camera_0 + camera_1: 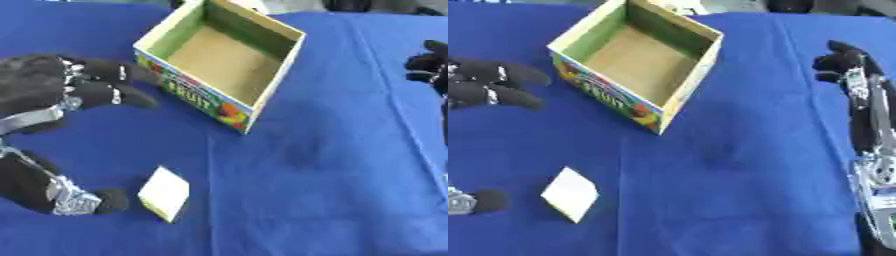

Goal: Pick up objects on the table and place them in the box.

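A small pale block lies at the lower left of the frame on the blue-covered surface, below the open fruit-printed cardboard box, which looks empty. The left hand hangs at the left edge, its fingers close together and its thumb just beside the block, holding nothing. The right hand sits idle at the upper right; whether it is curled I cannot tell. The block looks light; pinching across its sides seems the best hold.
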